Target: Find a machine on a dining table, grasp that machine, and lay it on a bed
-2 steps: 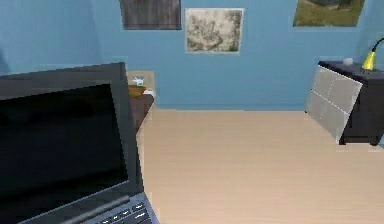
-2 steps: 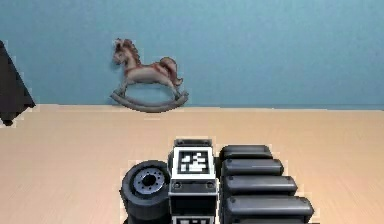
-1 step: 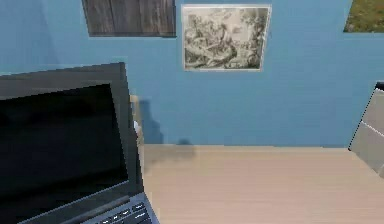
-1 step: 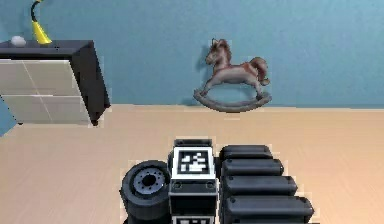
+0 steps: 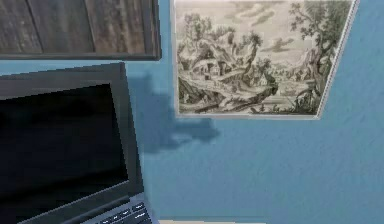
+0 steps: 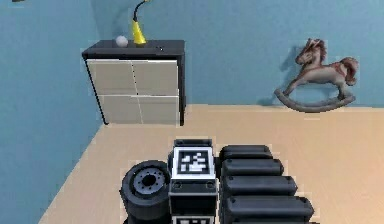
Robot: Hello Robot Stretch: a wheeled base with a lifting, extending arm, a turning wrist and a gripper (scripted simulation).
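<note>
Open dark-grey laptop [image 5: 62,150], black screen, sits close at the forward view's left: likely stiff, hinged, screen fragile; take its base edge. Whether the dark gripper [image 6: 147,190] holds anything: cannot tell.

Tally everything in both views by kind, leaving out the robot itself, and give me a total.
Wall hangings: 2, the landscape print and the framed wood panel
Laptop: 1
Cabinet: 1
Rocking horse: 1
Small things on top of the cabinet: 2, the yellow object and the white ball
Total: 7
</note>
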